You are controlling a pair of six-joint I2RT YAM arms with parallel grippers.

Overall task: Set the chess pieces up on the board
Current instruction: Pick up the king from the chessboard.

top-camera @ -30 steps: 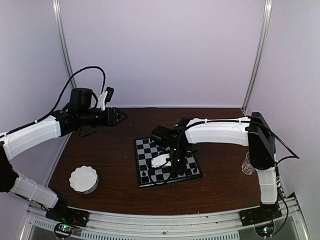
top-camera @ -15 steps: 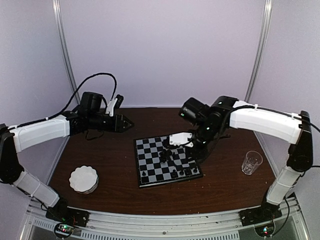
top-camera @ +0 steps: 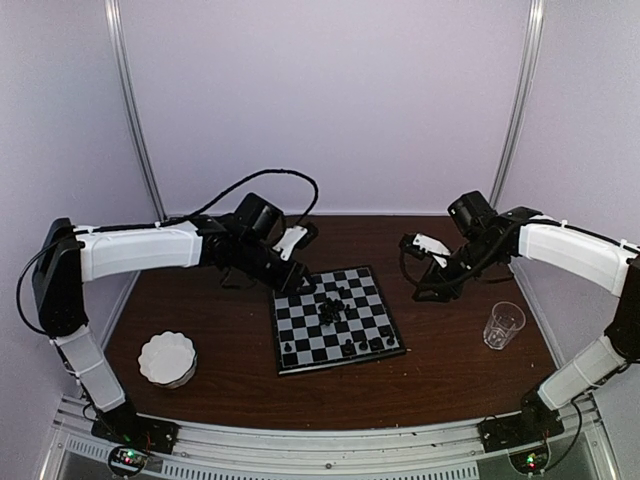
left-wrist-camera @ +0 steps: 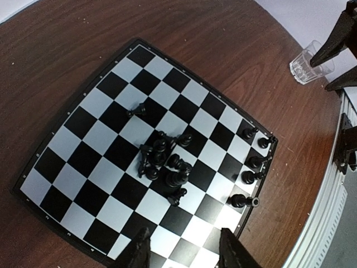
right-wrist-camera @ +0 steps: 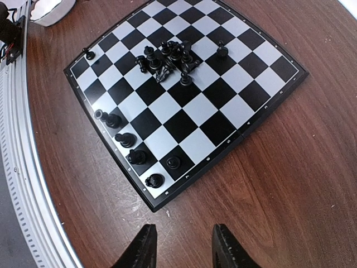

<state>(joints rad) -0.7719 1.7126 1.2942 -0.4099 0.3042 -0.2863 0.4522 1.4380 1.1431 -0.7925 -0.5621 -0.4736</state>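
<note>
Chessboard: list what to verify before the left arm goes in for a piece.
1. Left hand empty and open, above the board: ok.
2. Right hand off the board, over the table: ok.
3. Centre pile offers a lone piece to grasp: not ok; the pieces are tangled and some lie down.
4. Edge row all upright: ok.
5. Glass apart from the board: ok.
</note>
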